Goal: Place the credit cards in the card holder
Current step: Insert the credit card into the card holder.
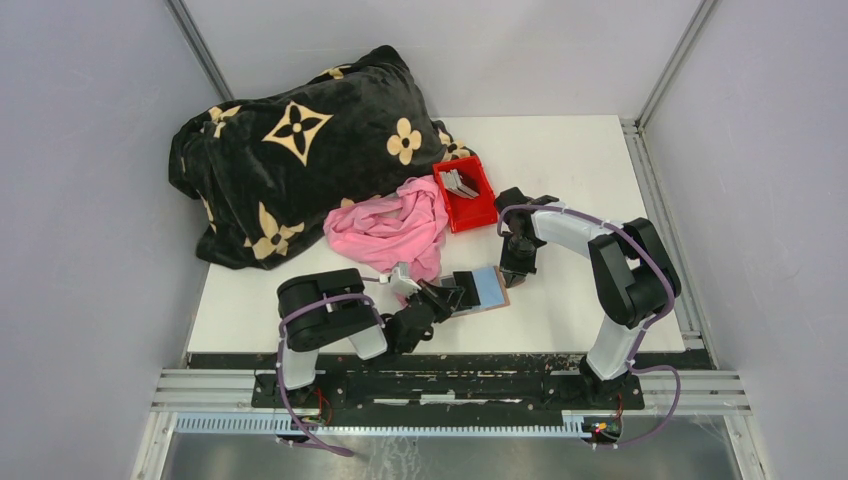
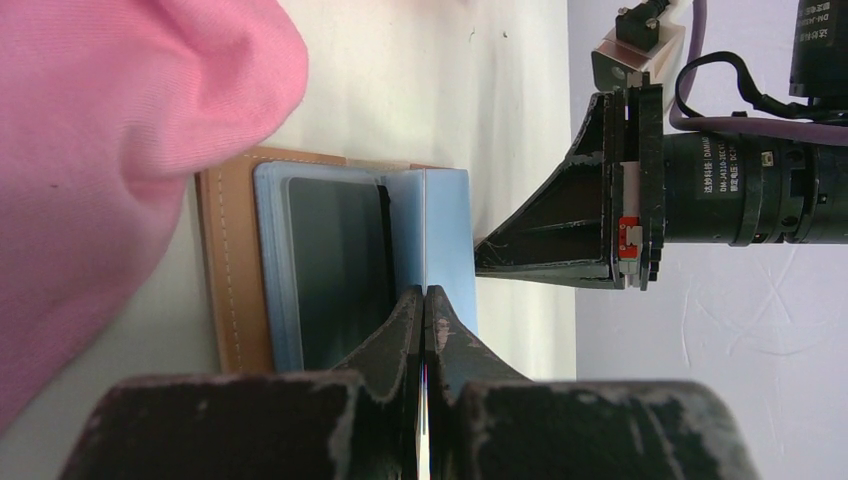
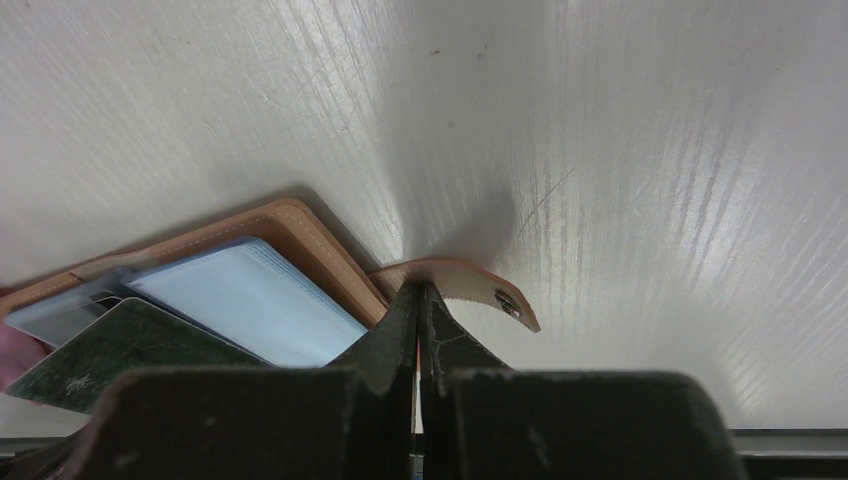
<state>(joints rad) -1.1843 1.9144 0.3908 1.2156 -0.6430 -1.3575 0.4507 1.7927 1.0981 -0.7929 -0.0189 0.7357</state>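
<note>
Brown leather bifold card holder [image 2: 232, 280]: lying open on white bench [image 1: 580, 170], front centre, just beside pink cloth [image 1: 390, 225]. Left gripper [image 2: 424, 292]: clenched on thin card [image 2: 425, 240], seen edge-on, over light blue inner slots. Right gripper [image 3: 420, 290]: pinching snap tab [image 3: 470, 280]. Grey cards [image 1: 458, 183]: stacked in red plastic bin [image 1: 470, 212], well apart.

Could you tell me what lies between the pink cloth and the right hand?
The open brown leather card holder lies there; the left wrist view shows it best.
</note>
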